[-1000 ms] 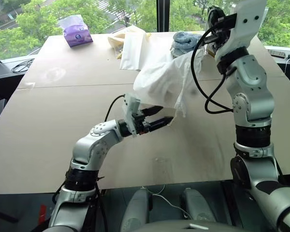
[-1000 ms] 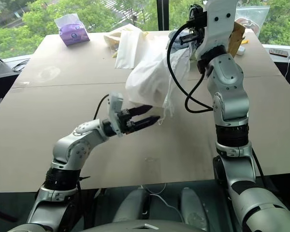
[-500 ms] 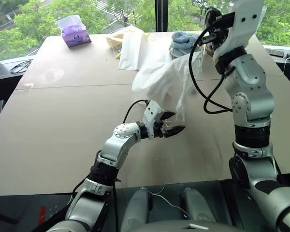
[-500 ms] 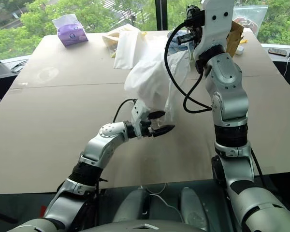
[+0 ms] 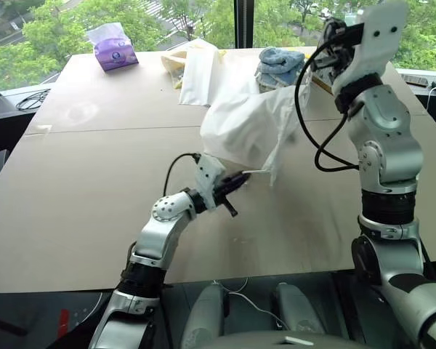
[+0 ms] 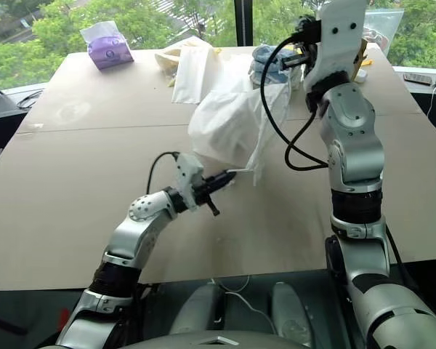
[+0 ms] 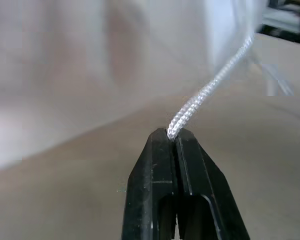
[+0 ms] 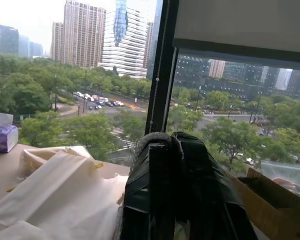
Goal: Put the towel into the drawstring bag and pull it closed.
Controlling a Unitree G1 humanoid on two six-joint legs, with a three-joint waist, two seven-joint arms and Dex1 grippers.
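Since a second ago the left tool [image 5: 241, 177] has gone from wide open under the drawstring bag [image 5: 243, 127] to pinched flat on a white cord [image 7: 210, 90] that runs from its tips up to the bag's lower corner. Its forearm reaches level over the table [image 5: 87, 189], elbow bent low, fingers aimed toward the bag.

The left wrist view shows the twisted cord clamped between the two closed black fingers [image 7: 157, 165], a detail too small to read from the head views.

The right tool [image 6: 302, 45], raised high on an upright arm above the bag, is closed on the bag's drawstring cord, so the bag hangs down with its bottom at the table. The towel cannot be made out.

Beyond the bag lie folded blue towels [image 5: 280, 62], and far to its left a purple tissue pack [image 5: 115, 49].
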